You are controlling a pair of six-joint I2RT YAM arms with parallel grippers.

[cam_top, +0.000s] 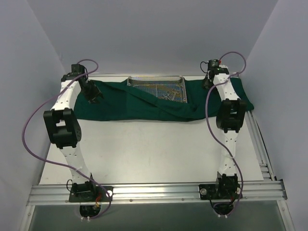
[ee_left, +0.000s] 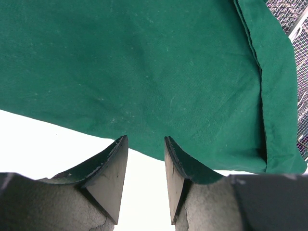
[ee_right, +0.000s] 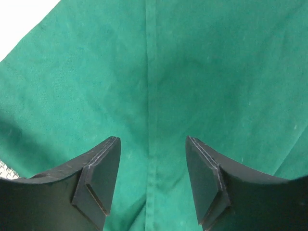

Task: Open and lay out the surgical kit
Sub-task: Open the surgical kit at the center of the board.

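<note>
One dark green cloth drape (cam_top: 144,107) is lying spread across the far part of the white table (cam_top: 159,154). It is folded partly open around a rectangular silver wire-mesh tray (cam_top: 155,78), which is holding small silver scissor-handled instruments (cam_top: 169,93). The left gripper (ee_left: 146,140) is hovering at the edge of the drape's left end, fingers parted and gripping nothing. The right gripper (ee_right: 153,140) is hanging above the drape's right end, fingers wide apart and empty. Both arms are reaching forward with elbows raised.
</note>
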